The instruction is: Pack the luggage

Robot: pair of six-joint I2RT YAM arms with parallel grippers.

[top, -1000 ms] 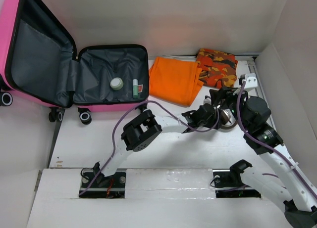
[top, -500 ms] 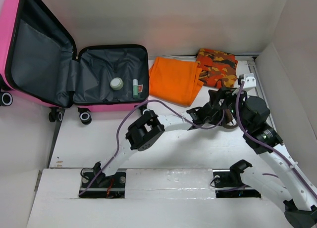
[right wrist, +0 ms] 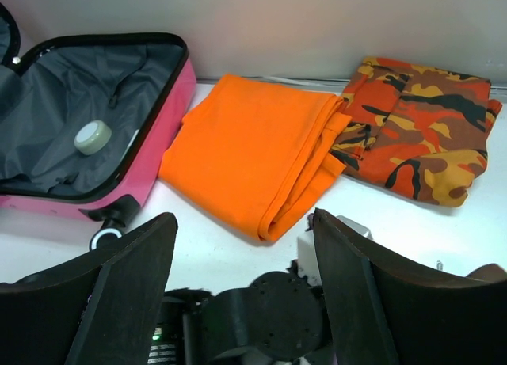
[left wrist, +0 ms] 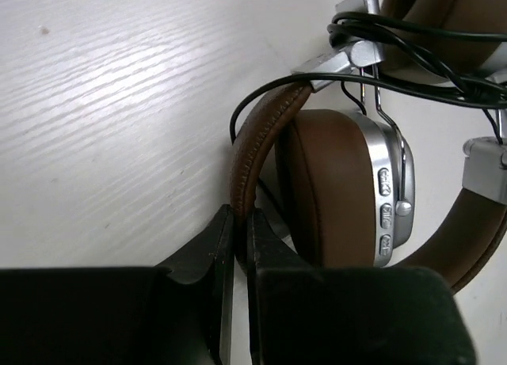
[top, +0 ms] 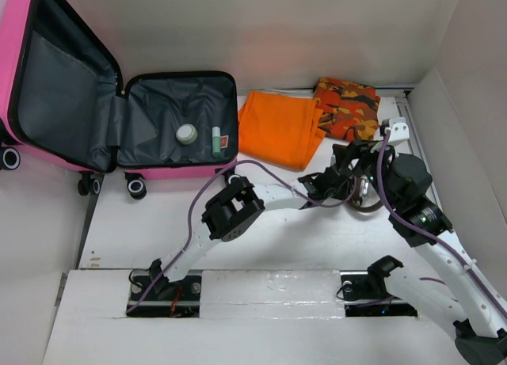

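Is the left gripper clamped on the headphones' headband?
Yes, the left wrist view shows the left gripper with its two fingers shut on the brown headband of the headphones.

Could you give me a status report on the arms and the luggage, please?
Left end effector shut on headphones. Right end effector open, empty. Luggage open, jar and tube inside. Orange cloth and camouflage cloth outside.
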